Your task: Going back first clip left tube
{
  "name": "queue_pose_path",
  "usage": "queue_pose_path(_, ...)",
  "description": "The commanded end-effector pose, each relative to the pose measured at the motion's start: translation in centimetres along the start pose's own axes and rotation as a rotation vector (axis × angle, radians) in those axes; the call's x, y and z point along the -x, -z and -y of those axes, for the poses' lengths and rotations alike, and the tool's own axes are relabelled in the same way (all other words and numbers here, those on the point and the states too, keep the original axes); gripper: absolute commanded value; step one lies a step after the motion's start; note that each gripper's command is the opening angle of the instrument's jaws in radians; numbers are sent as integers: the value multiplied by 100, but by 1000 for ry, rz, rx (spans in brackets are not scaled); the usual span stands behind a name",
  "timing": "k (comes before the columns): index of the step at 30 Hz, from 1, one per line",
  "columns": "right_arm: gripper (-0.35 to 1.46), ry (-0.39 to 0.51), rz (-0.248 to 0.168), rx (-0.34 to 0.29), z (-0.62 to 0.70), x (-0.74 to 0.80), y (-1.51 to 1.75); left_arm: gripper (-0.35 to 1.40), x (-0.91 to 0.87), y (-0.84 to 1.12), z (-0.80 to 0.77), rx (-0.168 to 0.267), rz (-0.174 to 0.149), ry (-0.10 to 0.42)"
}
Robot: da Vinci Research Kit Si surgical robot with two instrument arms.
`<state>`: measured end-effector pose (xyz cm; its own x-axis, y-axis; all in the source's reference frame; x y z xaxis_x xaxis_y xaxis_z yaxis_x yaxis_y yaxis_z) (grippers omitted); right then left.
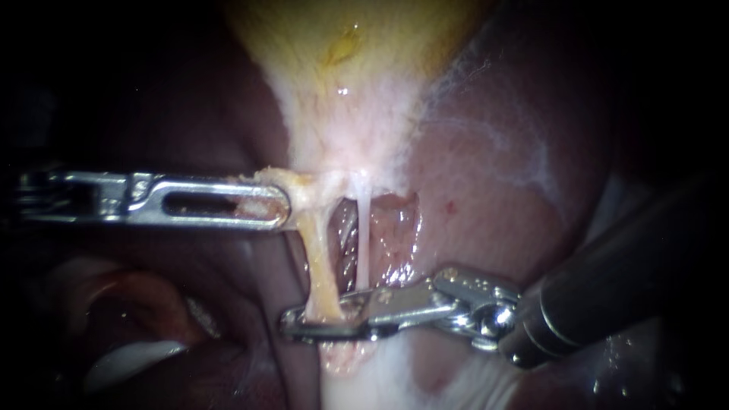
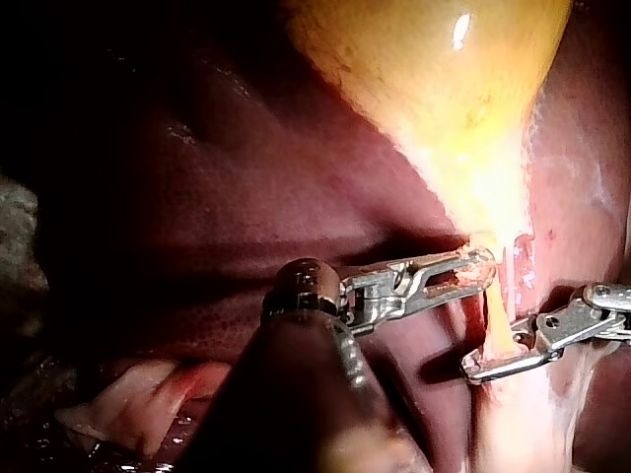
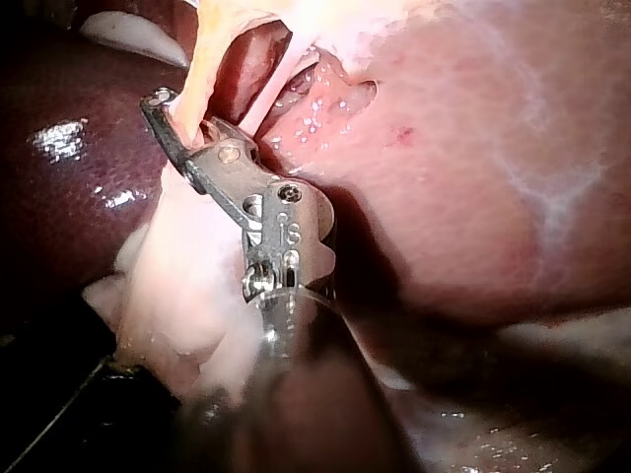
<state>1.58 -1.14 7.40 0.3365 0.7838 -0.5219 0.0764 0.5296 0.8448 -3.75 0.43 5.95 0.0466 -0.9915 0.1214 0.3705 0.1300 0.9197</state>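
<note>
now | left instrument (image 1: pixel 277 205) jaws clamp gallbladder (image 1: pixel 342 99) | right instrument (image 1: pixel 311 323) jaws parted astride left tube (image 1: pixel 319 258)

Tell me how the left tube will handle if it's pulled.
The left tube looks soft and floppy: a thin yellowish strand stretched between the left instrument above and the right instrument below, so it would probably sag if released. Being thin, it may tear under a hard pull.
</note>
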Motion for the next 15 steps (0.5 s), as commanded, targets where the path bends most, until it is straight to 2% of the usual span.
queue_pose_path(1,-35,0,0,0,0,-1,0,-35,0,0,0,0,0,0)
queue_pose_path(7,-33,0,2,-5,0,-1,-2,-35,0,0,-1,0,0,0)
queue_pose_path(8,-16,30,0,-6,0,-1,-3,-35,0,0,-1,0,0,0)
queue_pose_path(9,-3,160,-3,12,-1,-2,-4,-35,0,-1,-1,0,0,0)
queue_pose_path(10,16,231,-6,27,-2,-3,-5,-35,0,-1,-1,0,0,0)
queue_pose_path(11,28,272,-7,34,-3,-4,-6,-35,0,-1,-1,0,0,0)
queue_pose_path(13,42,288,-8,37,-6,-5,-8,-35,0,-1,-1,0,0,-1)
queue_pose_path(15,46,317,-8,43,-9,-6,-8,-35,0,-1,-1,0,0,-1)
